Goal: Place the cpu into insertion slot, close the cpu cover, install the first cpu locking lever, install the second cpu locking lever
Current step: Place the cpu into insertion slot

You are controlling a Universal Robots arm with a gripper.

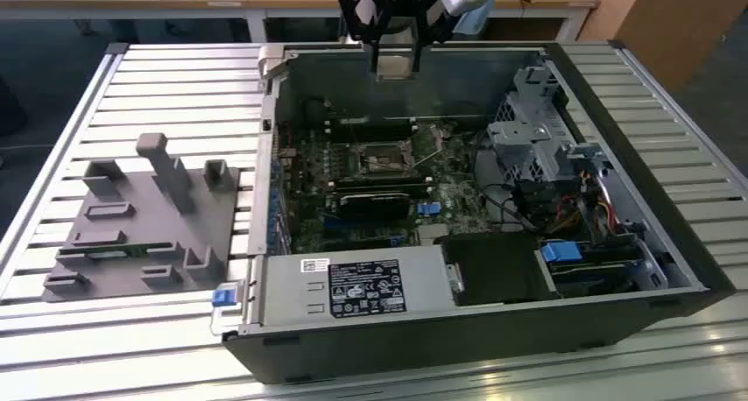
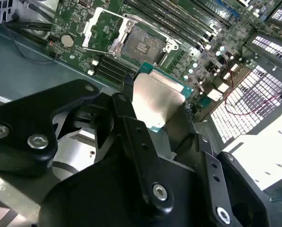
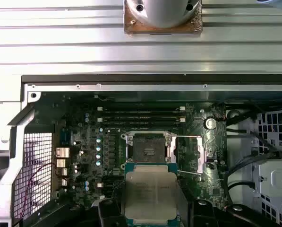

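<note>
cpu [image 3: 150, 194] partly cut off

Silver slatted metal table [image 1: 175, 77], open black computer case [image 1: 468, 331] lying on its side across the middle toward the exterior view's right edge, grey moulded fixture block [image 1: 140, 226] just beside it, near the opposite edge
</note>
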